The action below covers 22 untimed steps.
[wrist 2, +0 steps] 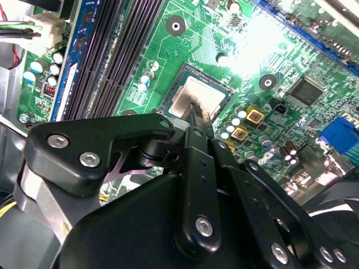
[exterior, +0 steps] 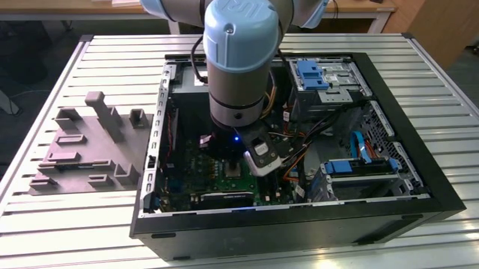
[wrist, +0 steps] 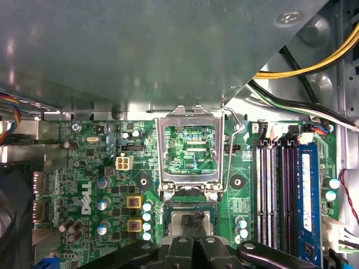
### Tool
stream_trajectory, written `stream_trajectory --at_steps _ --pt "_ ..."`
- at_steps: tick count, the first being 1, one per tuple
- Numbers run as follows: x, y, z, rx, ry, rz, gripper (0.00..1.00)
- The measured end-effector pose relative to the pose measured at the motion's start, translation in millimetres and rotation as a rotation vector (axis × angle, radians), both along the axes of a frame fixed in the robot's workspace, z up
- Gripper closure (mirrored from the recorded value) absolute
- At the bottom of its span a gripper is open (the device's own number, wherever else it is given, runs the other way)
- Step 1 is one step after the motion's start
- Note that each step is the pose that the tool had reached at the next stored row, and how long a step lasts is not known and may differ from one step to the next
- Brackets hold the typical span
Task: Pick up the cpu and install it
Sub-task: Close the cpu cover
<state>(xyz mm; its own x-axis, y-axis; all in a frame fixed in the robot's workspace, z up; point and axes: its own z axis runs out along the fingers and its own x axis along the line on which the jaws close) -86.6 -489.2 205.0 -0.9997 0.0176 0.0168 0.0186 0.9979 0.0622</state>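
Exterior view: the arm (exterior: 239, 61) comes in from the far edge, and its thick grey-and-blue wrist section stands almost upright, pointing straight down into the open computer case (exterior: 419, 185).
Arm pose: the tool end is deep inside the case, low over the green motherboard (exterior: 224, 179). A small blue light (exterior: 235, 136) glows on the wrist.
Desk: a slatted metal desk (exterior: 75, 224) carries the case. A grey moulded fixture (exterior: 82, 151) lies on it at the exterior view's left, well apart from the arm.
Cpu: in both wrist views the cpu (wrist 2: 205, 92) (wrist: 177, 219) lies flat in its socket on the motherboard, pale metal top up, directly beneath the tool.
Jaws: drawn together into one narrow dark tip, clamped on nothing. The tip is at the middle of the cpu's top; whether it touches or sits just above, I cannot tell.
Socket frame: in the first wrist view the metal load frame (wrist: 162, 151) is swung open, away from the cpu, and the board shows through its window.
Nearby: black memory slots (wrist: 275, 190) and a blue module (wrist: 307, 196) run beside the socket. Yellow and black cables (wrist: 303, 64) cross the case wall.
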Motion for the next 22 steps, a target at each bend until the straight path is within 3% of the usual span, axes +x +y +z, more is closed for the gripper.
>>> stream_trajectory --at_steps 3,13,16,20,22 --pt "0.0 0.4 4.6 -0.0006 -0.0002 0.0 0.89" --pt "-0.2 2.8 39.6 -0.0089 -0.0003 0.0 0.89" --pt "-0.2 3.5 44.8 -0.0152 -0.0006 0.0 0.89" --pt "-0.3 4.3 45.2 -0.0178 -0.0021 0.001 0.89" --pt "-0.3 4.3 45.0 -0.0185 -0.0024 0.025 0.89"
